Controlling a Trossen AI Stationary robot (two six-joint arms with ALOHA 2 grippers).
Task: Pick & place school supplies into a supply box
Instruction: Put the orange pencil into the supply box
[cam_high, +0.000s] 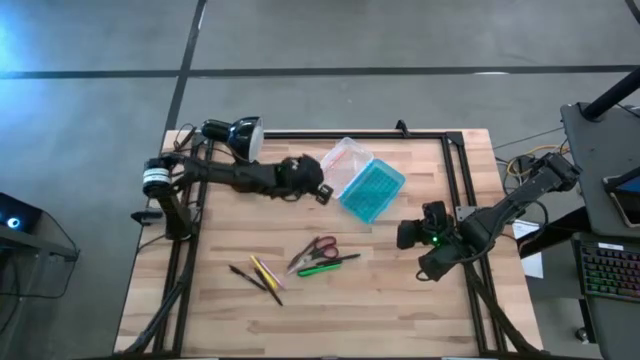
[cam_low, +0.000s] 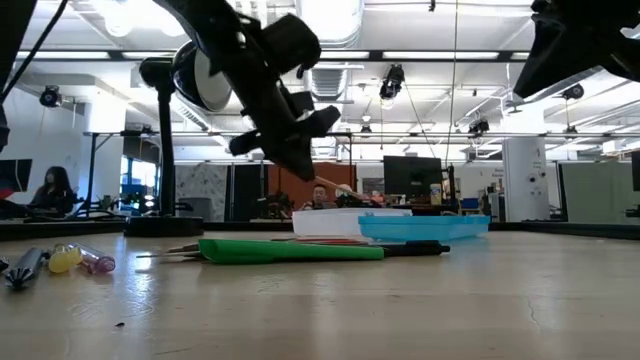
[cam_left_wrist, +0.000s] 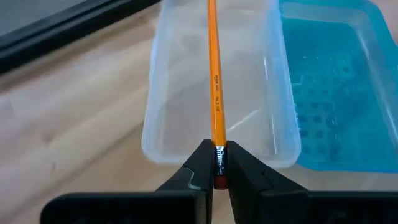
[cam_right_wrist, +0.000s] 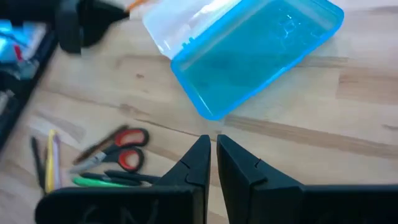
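Observation:
My left gripper (cam_high: 318, 190) is shut on an orange pencil (cam_left_wrist: 214, 74) and hovers at the near-left end of the supply box, whose clear half (cam_high: 347, 158) and teal half (cam_high: 373, 190) lie open and flat on the table. In the low view this gripper (cam_low: 300, 150) hangs above the tabletop. Red-handled scissors (cam_high: 316, 249), a green marker (cam_high: 330, 266), and a yellow pencil and dark pens (cam_high: 258, 274) lie on the wood near the table's front. My right gripper (cam_right_wrist: 213, 148) is shut, holds nothing, and waits right of the supplies, pointing at the teal half (cam_right_wrist: 255, 50). My left gripper pinches the orange pencil at its eraser end, on the metal ferrule (cam_left_wrist: 219, 155), between the two fingertips. The pencil runs out from the fingers, at an angle to them, out over the clear half (cam_left_wrist: 180, 93) of the box. It is lifted clear of the table.
A black desk lamp (cam_high: 236, 133) stands at the far left corner, close behind my left arm. A black rail frame (cam_high: 455, 160) runs along the table's edges. Bare wood lies between the box and the supplies, and along the near edge.

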